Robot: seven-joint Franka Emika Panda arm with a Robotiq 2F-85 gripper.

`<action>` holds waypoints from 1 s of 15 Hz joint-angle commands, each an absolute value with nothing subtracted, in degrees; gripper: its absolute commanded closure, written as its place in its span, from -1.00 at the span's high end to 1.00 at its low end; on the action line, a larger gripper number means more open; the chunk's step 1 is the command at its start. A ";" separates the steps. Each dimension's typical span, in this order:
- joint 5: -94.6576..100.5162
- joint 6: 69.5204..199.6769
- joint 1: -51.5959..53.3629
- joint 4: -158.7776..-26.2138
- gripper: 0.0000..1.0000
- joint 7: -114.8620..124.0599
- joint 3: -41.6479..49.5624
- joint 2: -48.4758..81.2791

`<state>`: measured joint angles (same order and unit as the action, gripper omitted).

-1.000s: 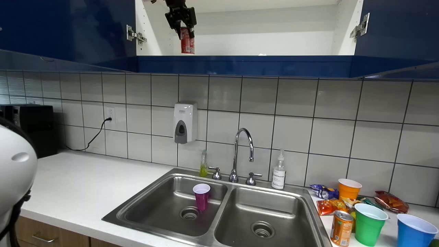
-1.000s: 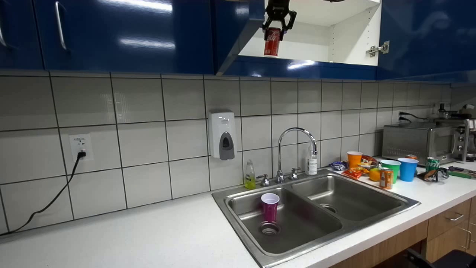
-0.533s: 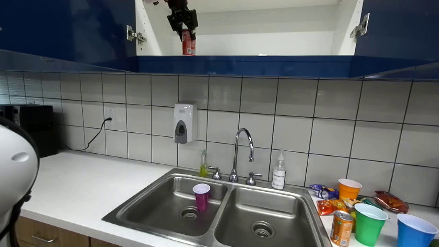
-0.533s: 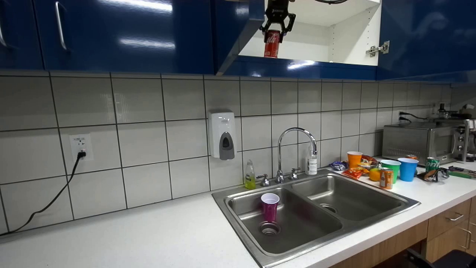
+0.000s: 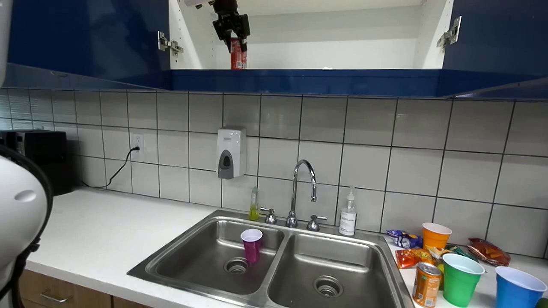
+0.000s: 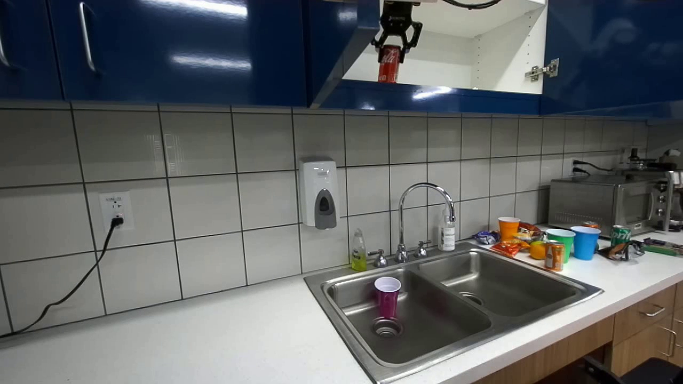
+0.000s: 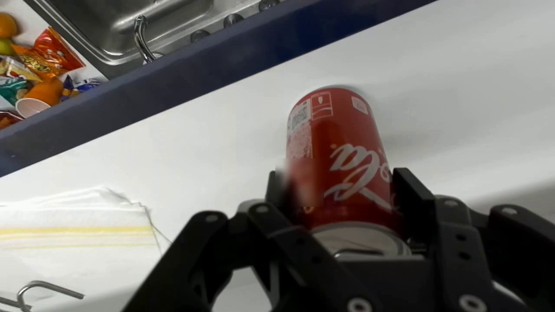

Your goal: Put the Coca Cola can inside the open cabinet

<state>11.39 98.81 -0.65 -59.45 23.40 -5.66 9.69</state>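
Observation:
The Coca Cola can is red and upright. My gripper is shut on its upper part, as an exterior view also shows. The can also shows there. In the wrist view the fingers press both sides of the can, near its silvery top. The can is inside the open cabinet, toward its left side, over the white cabinet floor. The blue front edge hides the can's base in both exterior views. I cannot tell whether the base touches the floor.
The cabinet's blue front edge runs close to the can. An open blue door stands beside the arm. White napkins and a metal hook show in the wrist view. Below are the sink and purple cup.
The gripper and can have moved slightly down, and to the right in an exterior view. The can's base has dropped behind the cabinet's front edge. The grip looks the same.

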 commanded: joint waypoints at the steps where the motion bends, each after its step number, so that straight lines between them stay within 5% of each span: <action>1: 12.99 95.45 -0.06 -53.58 -0.22 25.03 -5.35 13.01; 7: 13.20 93.15 0.17 -49.20 -0.22 25.35 -4.96 16.13; 8: 13.42 92.74 0.23 -48.52 0.06 25.45 -4.90 16.63; 9: 13.37 92.53 0.25 -47.92 0.78 25.67 -4.86 17.09; 12: 13.32 91.56 0.24 -46.51 0.99 26.31 -4.66 18.57; 15: 13.18 90.72 0.32 -45.44 1.00 26.59 -4.26 19.92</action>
